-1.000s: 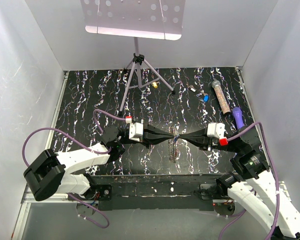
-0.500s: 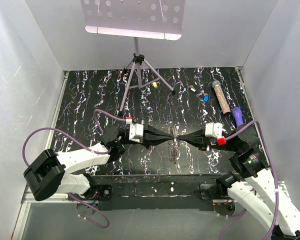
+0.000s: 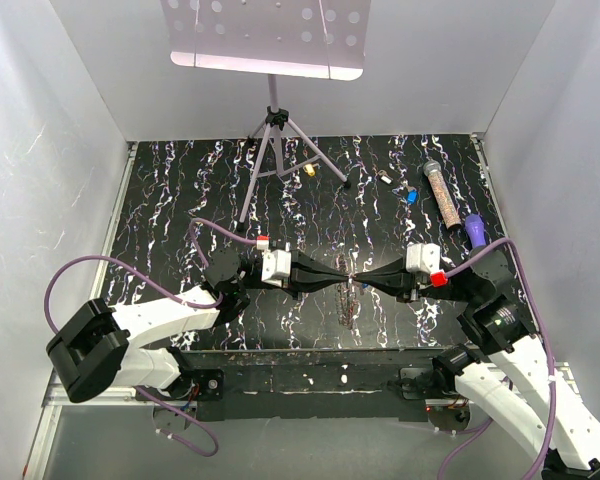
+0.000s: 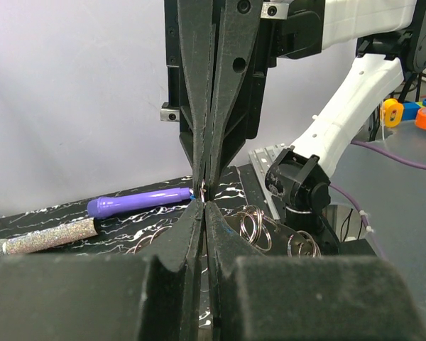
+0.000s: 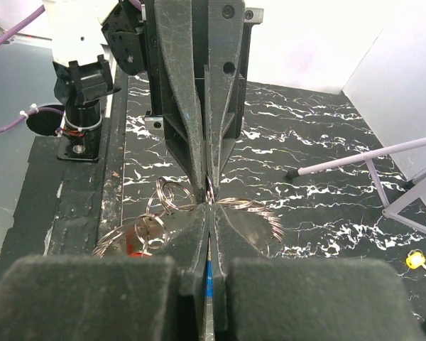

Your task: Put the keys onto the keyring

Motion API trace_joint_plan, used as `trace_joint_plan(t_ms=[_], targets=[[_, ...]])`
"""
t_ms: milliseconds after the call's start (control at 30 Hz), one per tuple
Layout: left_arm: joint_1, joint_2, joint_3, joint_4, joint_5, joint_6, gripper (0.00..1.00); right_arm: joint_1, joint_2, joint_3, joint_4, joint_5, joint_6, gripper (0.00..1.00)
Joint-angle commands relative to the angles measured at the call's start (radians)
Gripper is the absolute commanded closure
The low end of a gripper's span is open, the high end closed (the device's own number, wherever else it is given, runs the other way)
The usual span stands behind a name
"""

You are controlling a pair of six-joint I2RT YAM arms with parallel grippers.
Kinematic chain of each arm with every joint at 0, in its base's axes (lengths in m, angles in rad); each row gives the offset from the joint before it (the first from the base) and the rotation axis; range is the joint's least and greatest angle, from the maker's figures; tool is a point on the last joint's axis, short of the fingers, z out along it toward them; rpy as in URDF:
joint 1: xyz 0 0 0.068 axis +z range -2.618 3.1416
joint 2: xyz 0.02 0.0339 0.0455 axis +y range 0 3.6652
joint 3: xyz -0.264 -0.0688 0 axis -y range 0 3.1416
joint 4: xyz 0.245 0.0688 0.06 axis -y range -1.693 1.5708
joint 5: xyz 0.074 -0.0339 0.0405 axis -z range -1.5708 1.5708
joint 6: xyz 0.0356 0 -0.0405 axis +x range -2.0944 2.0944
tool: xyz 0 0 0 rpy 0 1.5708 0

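Both wrists creeping inward since a second ago, left pincer [image 3: 342,279] and right pincer [image 3: 372,279] meeting tip to tip over the near middle of the surface [image 3: 180,200].
Each pincer is squeezing tight on the keyring [image 3: 351,300] wire, loops dangling beneath; blue key [image 3: 412,197] and yellow key [image 3: 309,171] are lying well apart at the far side.

A black bench [image 3: 180,190] veined with white is enclosed by plain white walls [image 3: 50,150] on three sides. A tripod music stand [image 3: 273,120] is set at the far middle of the bench, its pale perforated tray [image 3: 265,35] raised well above the surface. Near the far right corner a glittery tube [image 3: 440,193] is laid lengthwise, and a purple pen [image 3: 475,232] is placed just beside its nearer end.
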Motion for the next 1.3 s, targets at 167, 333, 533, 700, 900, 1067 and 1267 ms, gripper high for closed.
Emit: trace_joint_plan(t_ms=[167,333,533,700,900,1067,1267], targets=[[-0.021,-0.028,0.040,-0.046,0.035,0.035,1.00,0.007,0.012,0.044,0.043,0.005,0.016,0.99],[-0.021,-0.030,0.043,-0.060,0.038,0.040,1.00,0.007,0.012,0.050,0.036,0.002,0.022,0.99],[-0.021,-0.033,0.045,-0.074,0.041,0.052,1.00,0.007,0.016,0.060,0.034,-0.007,0.029,0.99],[-0.021,-0.035,0.048,-0.095,0.044,0.063,1.00,0.007,0.018,0.062,0.032,-0.013,0.032,0.99],[-0.021,-0.036,0.052,-0.114,0.051,0.063,1.00,0.007,0.019,0.062,0.034,-0.016,0.035,0.99],[-0.021,-0.036,0.055,-0.126,0.051,0.063,1.00,0.007,0.022,0.065,0.036,-0.016,0.039,0.99],[-0.021,-0.035,0.060,-0.144,0.054,0.097,1.00,0.007,0.022,0.068,0.036,-0.015,0.040,0.99]])
